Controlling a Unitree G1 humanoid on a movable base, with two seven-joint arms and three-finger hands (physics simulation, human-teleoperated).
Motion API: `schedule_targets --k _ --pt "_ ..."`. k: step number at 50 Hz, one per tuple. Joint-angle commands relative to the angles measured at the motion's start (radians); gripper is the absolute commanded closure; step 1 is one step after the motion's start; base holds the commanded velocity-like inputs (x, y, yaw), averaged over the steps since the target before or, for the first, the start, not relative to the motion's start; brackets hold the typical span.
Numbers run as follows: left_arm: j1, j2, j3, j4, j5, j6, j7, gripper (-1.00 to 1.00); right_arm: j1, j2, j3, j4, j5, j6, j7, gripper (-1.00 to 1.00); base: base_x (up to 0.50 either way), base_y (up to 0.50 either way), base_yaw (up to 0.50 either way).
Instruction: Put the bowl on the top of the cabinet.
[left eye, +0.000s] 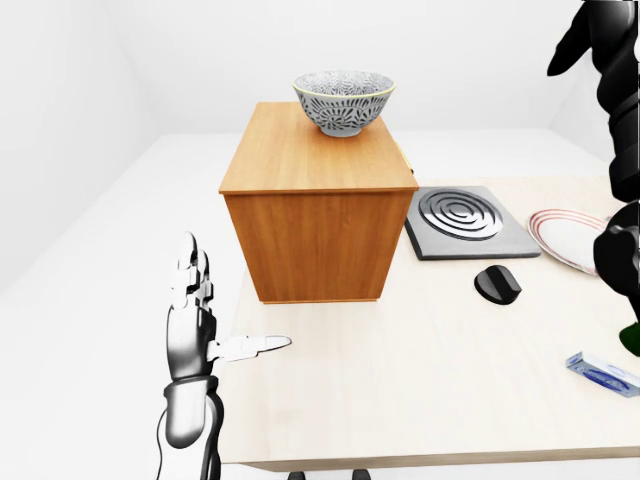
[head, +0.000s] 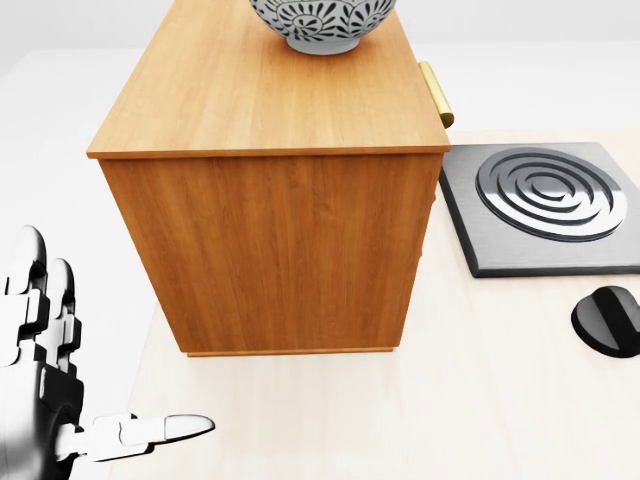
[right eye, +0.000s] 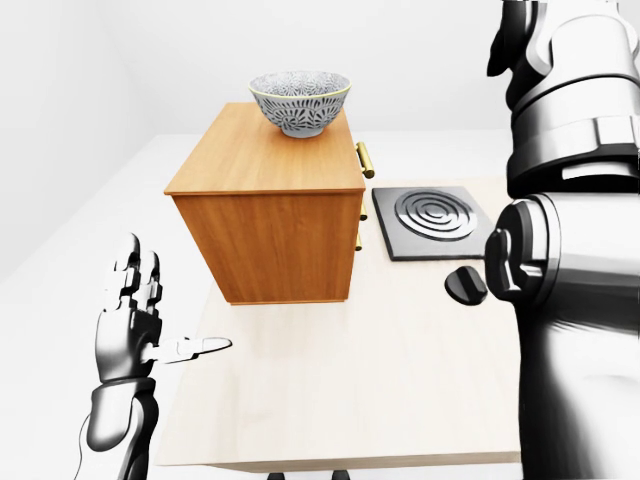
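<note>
Atop cabinet, bowl near edge

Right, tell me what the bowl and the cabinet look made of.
Bowl: likely glazed ceramic, going by its glossy surface and its dark leaf pattern on white. Cabinet: wood or wood veneer, warm brown with visible grain and a satin sheen; its handle looks like polished brass.

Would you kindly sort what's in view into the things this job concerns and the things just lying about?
Job: bowl, standing on the cabinet top.

Lying about: hob plate, black knob, striped plate, blue packet, all on the table.
</note>
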Motion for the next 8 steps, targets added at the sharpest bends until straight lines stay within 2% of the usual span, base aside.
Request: schedule_targets --k 1,8 --pt "0.001 0.000 0.001 0.000 -0.003 0.000 0.000 -1.00 -0.076 -0.118 -0.030 -0.025 -0.020 -0.010 0.041 -1.00 0.00 0.00 0.00" --pt "0.000 -0.001 0.001 -0.007 -0.002 0.000 0.001 -1.00 -0.090 -0.170 -0.059 -0.029 0.002 -0.010 0.045 -1.00 0.00 0.00 0.00"
